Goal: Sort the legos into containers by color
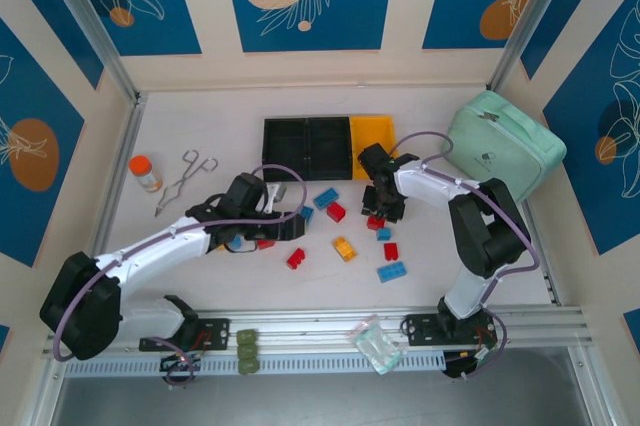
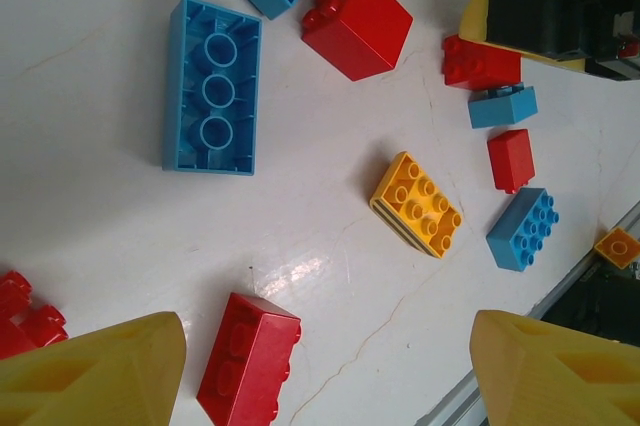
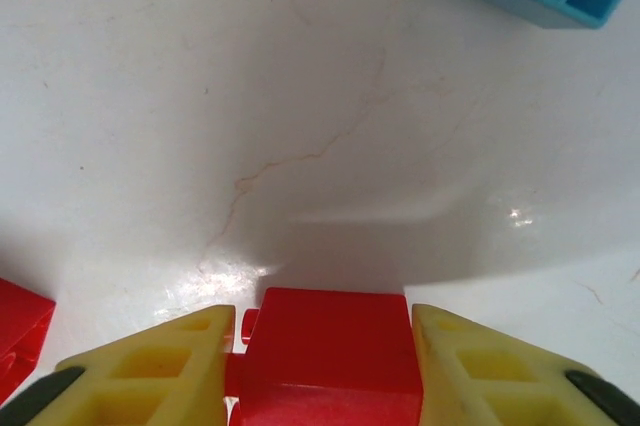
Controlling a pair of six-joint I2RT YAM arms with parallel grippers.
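Barely started. On the table, the containers at the far side look empty. The left hand hangs open, holding nothing, above scattered legos. The right hand pinches one red lego low over the table. Everything else is unsorted.

Each arm is built of glossy white shell links, the left arm and the right arm alike, joined by bulky matte-black joint housings. A thin lilac cable runs in loose loops along each arm. Black metal base brackets sit at the foot. The left hand and the right hand have black bodies. Their wedge-shaped yellow plastic fingers are moulded with hollow ribbed cells.
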